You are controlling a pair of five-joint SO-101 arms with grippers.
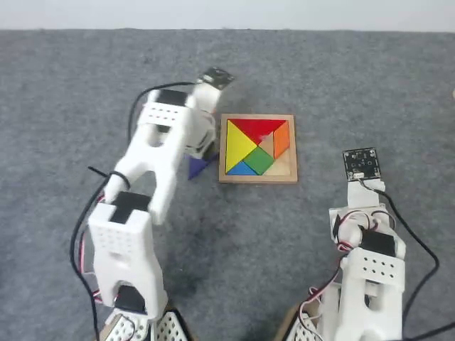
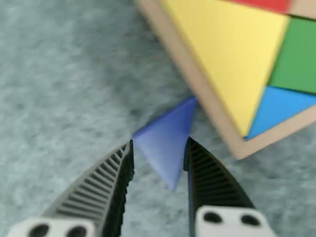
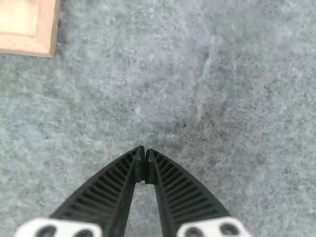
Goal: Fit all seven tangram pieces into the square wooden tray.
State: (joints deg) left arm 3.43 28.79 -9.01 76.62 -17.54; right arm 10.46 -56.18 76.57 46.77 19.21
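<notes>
From above: the left arm (image 1: 153,153) is stretched out to the wooden tray (image 1: 257,180), which holds red, yellow, orange, green and light-blue pieces. The right arm (image 1: 366,249) sits well apart.

Left wrist: the left end effector (image 2: 159,144) is parted, one finger on each side of the blue triangle (image 2: 165,140), which lies on the grey tabletop (image 2: 59,74) against the tray's edge.

Right wrist: the right end effector (image 3: 144,163) is closed tight on nothing, near the tray's corner.

the left gripper (image 2: 160,143) has its jaws parted on either side of a blue triangle (image 2: 165,132) lying on the grey table (image 2: 64,74), its tip touching the wooden tray's (image 2: 205,101) outer rim.
</notes>
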